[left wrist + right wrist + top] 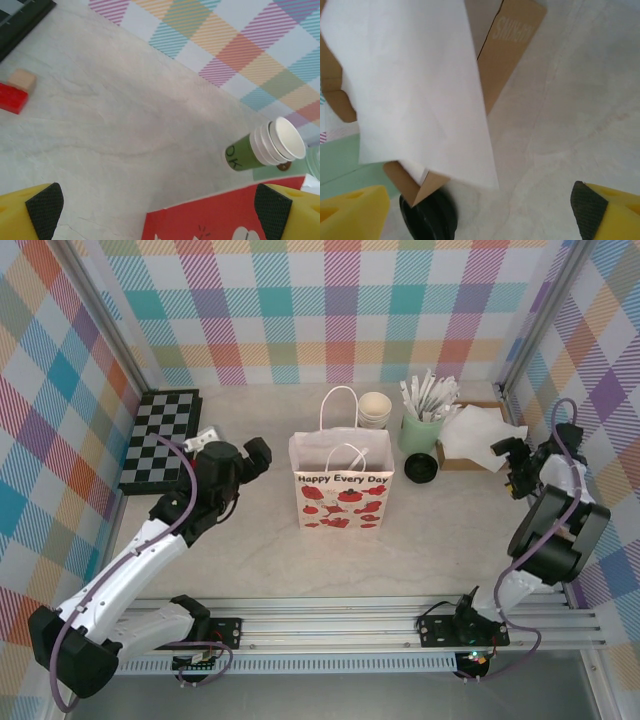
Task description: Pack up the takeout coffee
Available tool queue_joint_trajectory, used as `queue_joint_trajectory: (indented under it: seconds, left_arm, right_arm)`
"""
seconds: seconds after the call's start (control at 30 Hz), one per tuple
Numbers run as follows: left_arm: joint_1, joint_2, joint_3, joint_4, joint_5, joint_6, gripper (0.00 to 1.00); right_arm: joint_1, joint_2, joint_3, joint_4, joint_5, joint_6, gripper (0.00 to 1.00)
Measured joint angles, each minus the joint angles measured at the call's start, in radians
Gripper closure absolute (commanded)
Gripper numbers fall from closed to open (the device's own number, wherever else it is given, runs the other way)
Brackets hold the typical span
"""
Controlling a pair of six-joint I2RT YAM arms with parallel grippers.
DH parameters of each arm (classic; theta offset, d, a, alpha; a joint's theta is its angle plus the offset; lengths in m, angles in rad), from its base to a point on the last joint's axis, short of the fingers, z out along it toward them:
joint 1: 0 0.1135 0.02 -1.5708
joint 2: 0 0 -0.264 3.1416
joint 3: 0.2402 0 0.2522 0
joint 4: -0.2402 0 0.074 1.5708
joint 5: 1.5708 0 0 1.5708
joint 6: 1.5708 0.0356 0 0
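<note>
Pale tabletop (260, 550); black coffee lid lying flat.

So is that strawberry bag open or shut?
Open: the bag stands upright with its mouth spread wide, white inside showing from above.

Bare tabletop (250, 560) lies open in front of the paper bag (341, 495) and to its left, as far as the chessboard (160, 437). To the bag's right the way narrows, with the holder of sticks (420, 425), a black lid (420, 468) and the napkin box (480, 440) crowded just beside one another. The bag's handles (340, 388) arch over its open mouth.
</note>
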Motion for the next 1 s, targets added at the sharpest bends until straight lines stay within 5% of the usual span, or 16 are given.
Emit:
queue_joint_trajectory:
  seconds: [0.1,0.27,0.53,0.77,1.0]
  left_arm:
    - [0.005,0.008,0.000,-0.003,-0.022,-0.005,0.00]
    - [0.009,0.034,0.000,-0.004,-0.034,-0.020,0.00]
    - [0.011,0.056,0.000,-0.004,-0.031,-0.031,0.00]
    - [0.011,0.055,0.000,-0.003,-0.002,-0.021,0.00]
    - [0.016,0.037,0.006,0.036,0.131,0.101,0.00]
  right_arm:
    - [0.011,0.092,0.017,0.066,-0.019,0.009,0.19]
    - [0.030,0.148,0.046,0.142,-0.059,0.035,0.58]
    - [0.058,0.135,0.042,0.174,-0.043,0.024,0.87]
    - [0.061,0.040,0.019,0.149,0.007,-0.011,0.99]
    - [0.074,-0.113,0.032,0.074,0.049,-0.108,1.00]
